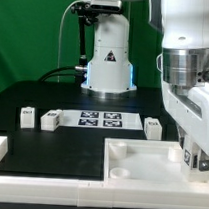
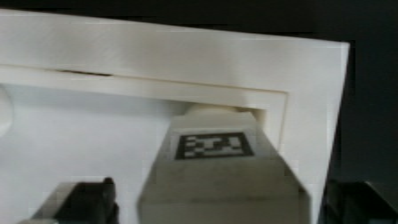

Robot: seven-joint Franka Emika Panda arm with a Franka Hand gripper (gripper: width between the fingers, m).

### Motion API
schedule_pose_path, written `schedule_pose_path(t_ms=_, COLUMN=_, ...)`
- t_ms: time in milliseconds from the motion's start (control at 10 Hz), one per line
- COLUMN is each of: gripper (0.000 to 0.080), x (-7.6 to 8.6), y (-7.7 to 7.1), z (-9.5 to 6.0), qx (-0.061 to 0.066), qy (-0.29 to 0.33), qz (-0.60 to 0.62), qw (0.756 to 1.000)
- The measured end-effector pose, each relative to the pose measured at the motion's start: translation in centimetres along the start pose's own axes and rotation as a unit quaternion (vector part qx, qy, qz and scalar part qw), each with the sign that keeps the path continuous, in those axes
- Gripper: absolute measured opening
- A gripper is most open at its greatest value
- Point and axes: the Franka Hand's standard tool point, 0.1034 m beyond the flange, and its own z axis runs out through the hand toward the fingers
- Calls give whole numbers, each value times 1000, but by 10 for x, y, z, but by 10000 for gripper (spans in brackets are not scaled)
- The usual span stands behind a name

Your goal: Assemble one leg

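While over tray corner | fingers [image 2: 196, 205] clamp leg [image 2: 221, 170] | leg between them

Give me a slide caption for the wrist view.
Tagged leg held at the inside corner of the white panel.

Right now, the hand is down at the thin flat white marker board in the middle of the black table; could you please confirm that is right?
Not quite: the hand is down at the large white square plastic panel with the raised rim, to the exterior view's right of the marker board. The exterior view shows this.
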Motion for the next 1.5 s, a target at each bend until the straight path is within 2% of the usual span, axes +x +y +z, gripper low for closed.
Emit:
schedule_pose_path(t_ms=100, gripper=625, x=-5, y=2, z=2, qx=-1, qy=0, qz=-8, qw=1000)
schedule_pose_path(t_ms=400, gripper=649, x=-13, y=3, z=3, qx=-4, qy=1, qz=-97, qw=995)
schedule_pose_path(t_ms=600, gripper=649, x=-14, y=2, z=2, qx=-7, qy=5, qz=-229, qw=973)
schedule_pose_path(t_ms=900, gripper=649, x=-7, y=1, z=0, qx=-8, qy=4, qz=-385, qw=923)
schedule_pose_path(t_ms=1100, gripper=649, x=-6, y=1, z=0, qx=-11, qy=7, qz=-494, qw=869)
schedule_pose_path(t_ms=1200, gripper=649, x=-6, y=1, z=0, qx=-11, qy=7, qz=-515, qw=857)
schedule_pose_path(t_ms=1400, gripper=649, x=-3, y=1, z=0, qx=-17, qy=11, qz=-613, qw=790)
schedule_pose_path(t_ms=1500, gripper=649, x=-2, y=1, z=0, qx=-18, qy=11, qz=-631, qw=775)
